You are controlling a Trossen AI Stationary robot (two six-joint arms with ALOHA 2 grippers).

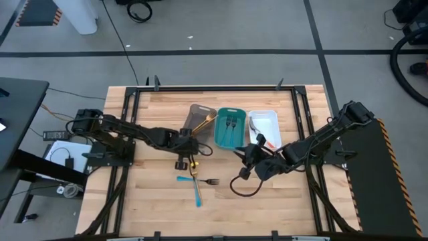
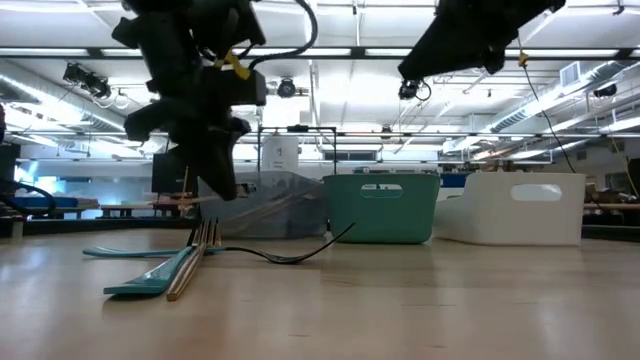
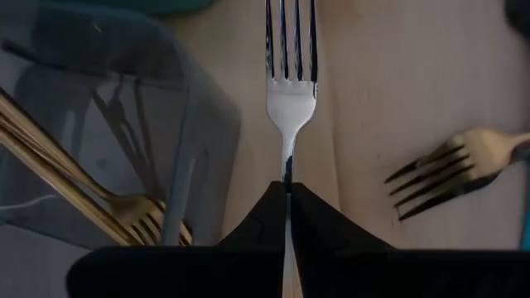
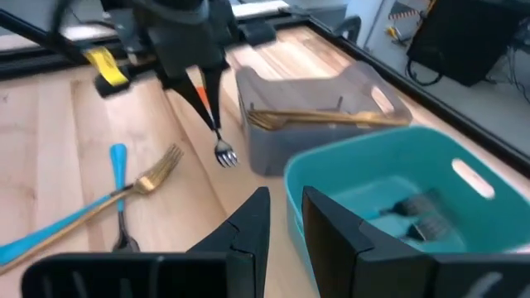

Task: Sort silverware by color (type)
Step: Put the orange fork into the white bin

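An orange-handled silver fork (image 3: 290, 91) hung clamped in the left gripper (image 3: 288, 199) beside the grey-brown tray (image 4: 348, 116); the right gripper (image 4: 286, 219) waited, fingers apart.

A big open robotics lab: long ceiling strip lights (image 2: 330, 52), taped grey concrete floor (image 1: 221, 27), a framed pale wooden worktable (image 1: 160, 207).

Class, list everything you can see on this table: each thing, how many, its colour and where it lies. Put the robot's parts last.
table: one, pale wood
trays: three, grey-brown, teal, white, in a row
gold cutlery: at least two, in grey-brown tray
dark forks: seemingly two, in teal tray
silver pieces: count unclear, in white tray
gold fork: one, loose on table
blue-handled pieces: two, loose beside it
orange-handled fork: one, silver, held
left gripper: shut on that fork
right gripper: open, near teal tray
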